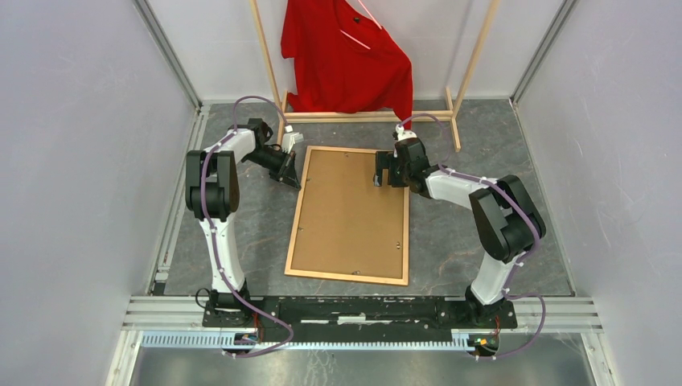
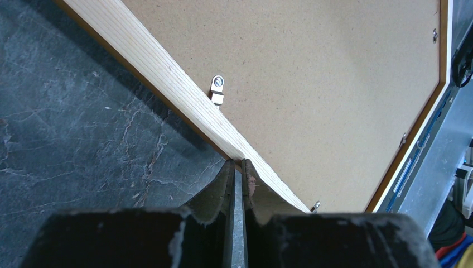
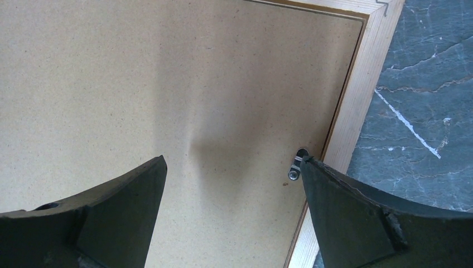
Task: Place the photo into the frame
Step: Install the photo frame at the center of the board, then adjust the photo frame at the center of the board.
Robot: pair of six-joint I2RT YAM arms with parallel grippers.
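Your frame [image 1: 295, 217], back up, flat on the table [image 1: 241, 233].
Overhead: backing board [image 1: 354, 209] sits inside it, between your arms. Left wrist: left gripper [image 2: 236, 167] pinched closed, empty, at its rail. Right wrist: right gripper [image 3: 233, 162] spread wide over the board, holding nothing; whether it touches is unclear.

I have open table [image 1: 458, 249] to the left and right of the frame [image 1: 293, 233], but only a thin strip on the near side. Just past its far edge, the clothes rack [image 1: 362, 117] and hanging red shirt [image 1: 346, 56] block the way. Walls [image 1: 72, 161] hem in both sides.
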